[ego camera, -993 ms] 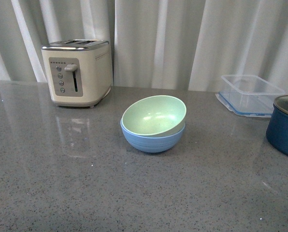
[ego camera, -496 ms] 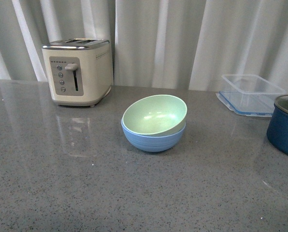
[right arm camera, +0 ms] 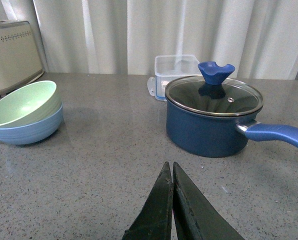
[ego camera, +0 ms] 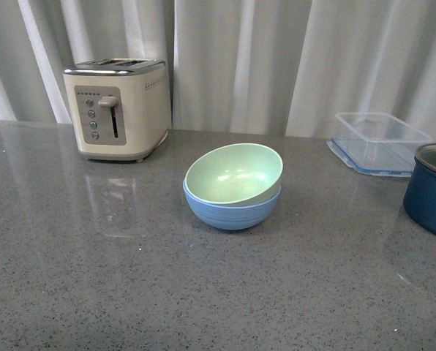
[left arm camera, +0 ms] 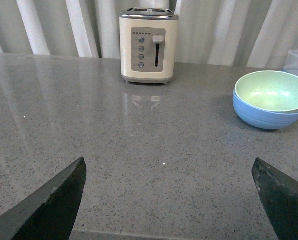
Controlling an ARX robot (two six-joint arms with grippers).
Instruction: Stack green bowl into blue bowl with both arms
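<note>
Green bowl (ego camera: 234, 172) nested tilted inside blue bowl (ego camera: 231, 210). Left gripper (left arm camera: 171, 200) spread wide, empty; right gripper (right arm camera: 172, 195) clenched, empty.

Front view shows none of the robot. From the left wrist, two fingers (left arm camera: 49, 202) — matte black, flat wedges with straight edges tapering to blunt tips, faintly grainy where light catches them. From the right wrist, the right fingers (right arm camera: 186, 210) — same black, long narrow blades with a slight sheen along their inner edges. No cables, screws or markings in view on either pair.
</note>
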